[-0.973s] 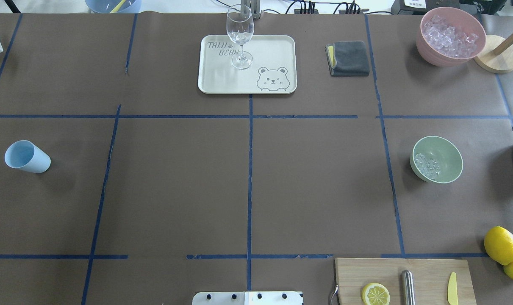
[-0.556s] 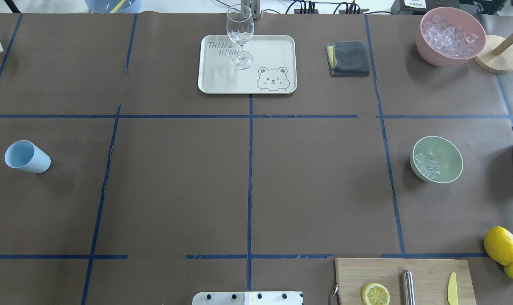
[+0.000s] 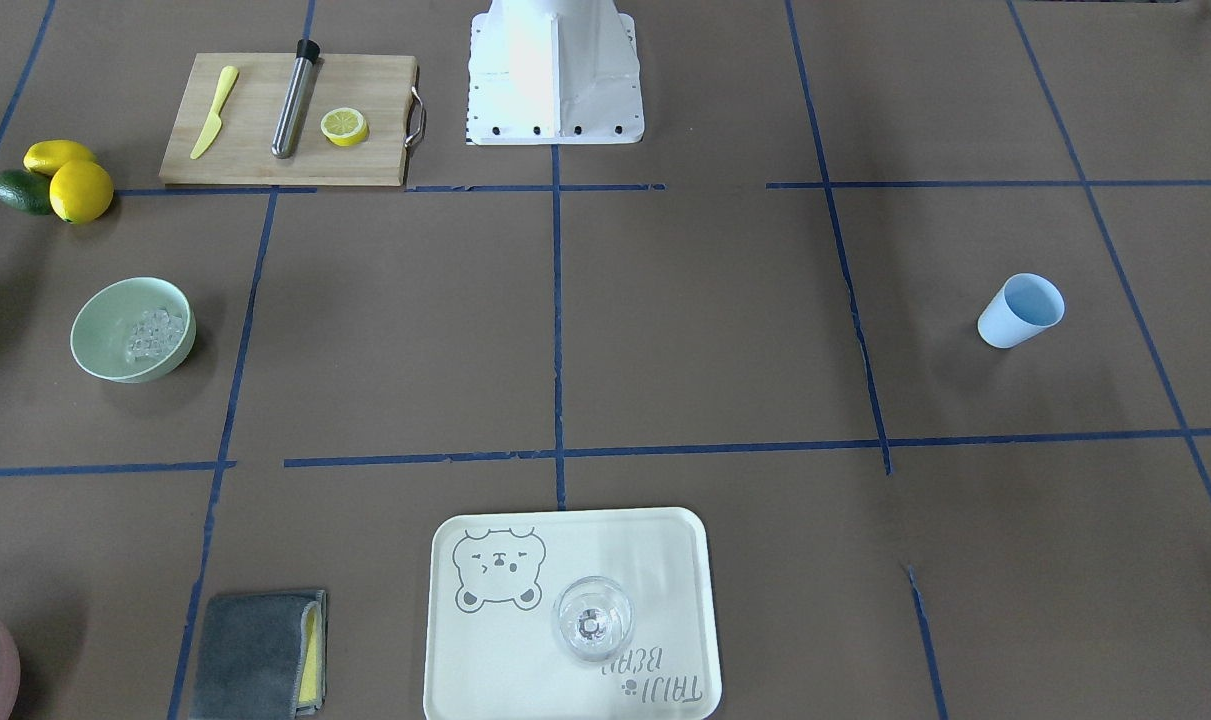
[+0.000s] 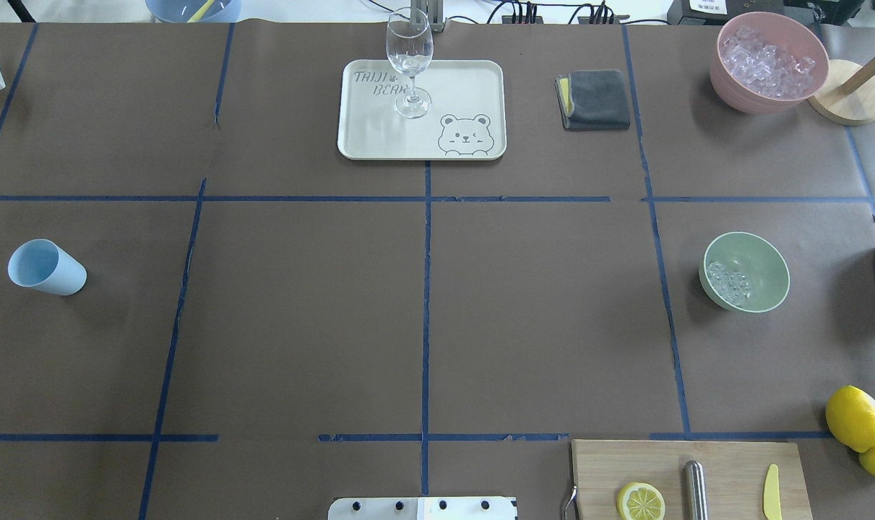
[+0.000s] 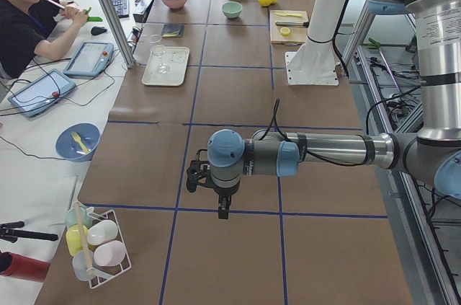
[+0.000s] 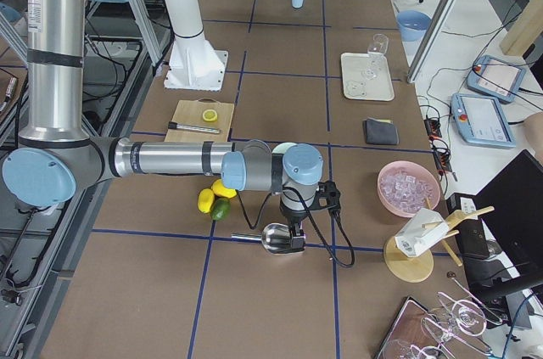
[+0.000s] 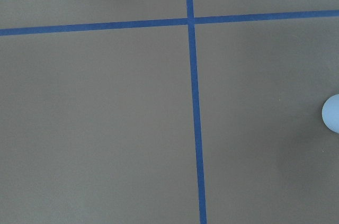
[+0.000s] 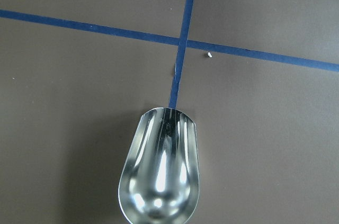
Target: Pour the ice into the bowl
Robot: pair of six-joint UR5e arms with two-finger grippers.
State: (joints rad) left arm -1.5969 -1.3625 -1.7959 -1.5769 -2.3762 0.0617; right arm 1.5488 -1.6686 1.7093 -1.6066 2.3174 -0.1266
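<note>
Evidently the pour looks complete. Right hand (image 6: 295, 238) hangs low over the desk (image 4: 538, 318), close by an empty scoop (image 8: 159, 173); left hand (image 5: 220, 205) hovers well apart. Whether either hand is apart or clamped cannot be told. Ice (image 4: 727, 283) lies in the bowl (image 4: 761, 263); nothing appears left to pour.

The table wears matt brown paper (image 4: 300, 310) crossed by smooth blue tape (image 4: 425, 289). The scoop (image 8: 159, 181) is polished, mirror-bright metal, and the bowl (image 4: 762, 267) is smooth, matt pale green, holding clear, glassy ice (image 4: 727, 283). The wine glass (image 4: 409, 58) is clear glass on a smooth cream tray (image 4: 466, 87), the folded cloth (image 4: 596, 99) is soft grey fabric, and the cutting board (image 4: 733, 469) is pale wood
</note>
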